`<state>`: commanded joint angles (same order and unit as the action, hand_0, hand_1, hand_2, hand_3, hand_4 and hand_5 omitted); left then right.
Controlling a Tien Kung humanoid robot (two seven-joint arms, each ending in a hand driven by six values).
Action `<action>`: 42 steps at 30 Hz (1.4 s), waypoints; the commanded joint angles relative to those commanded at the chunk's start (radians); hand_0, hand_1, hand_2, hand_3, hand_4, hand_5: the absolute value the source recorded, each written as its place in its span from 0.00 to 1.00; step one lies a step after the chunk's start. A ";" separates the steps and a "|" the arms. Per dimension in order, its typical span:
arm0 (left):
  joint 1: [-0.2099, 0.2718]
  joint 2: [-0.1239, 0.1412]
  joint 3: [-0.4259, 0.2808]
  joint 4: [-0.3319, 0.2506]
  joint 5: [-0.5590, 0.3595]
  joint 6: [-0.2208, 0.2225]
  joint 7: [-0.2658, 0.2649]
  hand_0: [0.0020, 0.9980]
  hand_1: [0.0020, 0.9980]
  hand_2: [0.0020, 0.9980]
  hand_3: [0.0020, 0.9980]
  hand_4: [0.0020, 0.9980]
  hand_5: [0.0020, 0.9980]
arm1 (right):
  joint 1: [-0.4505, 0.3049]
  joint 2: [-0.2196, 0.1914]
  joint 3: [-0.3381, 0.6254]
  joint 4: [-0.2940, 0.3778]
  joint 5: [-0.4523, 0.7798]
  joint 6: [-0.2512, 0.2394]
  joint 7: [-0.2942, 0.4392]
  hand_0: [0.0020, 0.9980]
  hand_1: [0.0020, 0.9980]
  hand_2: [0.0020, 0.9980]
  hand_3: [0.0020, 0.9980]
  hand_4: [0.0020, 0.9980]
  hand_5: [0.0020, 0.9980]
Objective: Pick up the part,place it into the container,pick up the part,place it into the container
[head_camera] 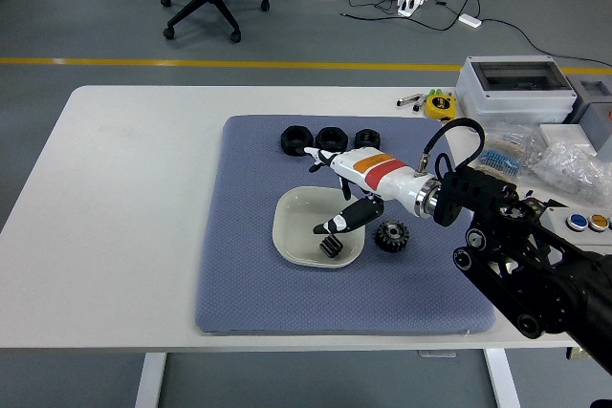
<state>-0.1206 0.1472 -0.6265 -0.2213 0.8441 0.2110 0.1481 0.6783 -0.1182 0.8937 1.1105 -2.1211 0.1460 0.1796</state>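
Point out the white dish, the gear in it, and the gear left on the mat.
white dish (292, 226), head view, bare left floor.
gear in the dish (330, 246), head view, its body.
gear on the mat (391, 235), head view, toothed top.
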 joint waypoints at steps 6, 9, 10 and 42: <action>-0.001 0.000 0.006 0.001 -0.011 0.001 -0.003 0.67 0.68 0.70 0.57 0.64 0.60 | -0.039 -0.075 0.067 0.012 -0.037 0.048 0.005 0.18 0.35 0.75 0.90 1.00 0.46; -0.002 -0.002 0.005 0.002 -0.014 0.003 -0.004 0.67 0.68 0.70 0.57 0.64 0.60 | -0.067 -0.103 0.090 -0.003 -0.055 0.058 0.006 0.18 0.35 0.75 0.90 1.00 0.46; -0.002 -0.003 0.005 0.003 -0.013 0.003 -0.004 0.67 0.68 0.70 0.57 0.64 0.60 | -0.076 -0.111 0.097 -0.008 -0.064 0.061 0.006 0.19 0.37 0.74 0.84 1.00 0.45; 0.003 -0.010 0.006 0.000 -0.005 0.001 0.001 0.67 0.69 0.69 0.57 0.64 0.60 | -0.111 -0.080 0.033 -0.140 -0.008 -0.085 0.027 0.21 0.40 0.49 0.50 0.84 0.28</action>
<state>-0.1177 0.1374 -0.6204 -0.2215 0.8395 0.2120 0.1495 0.5671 -0.1986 0.9269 0.9703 -2.1292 0.0613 0.2069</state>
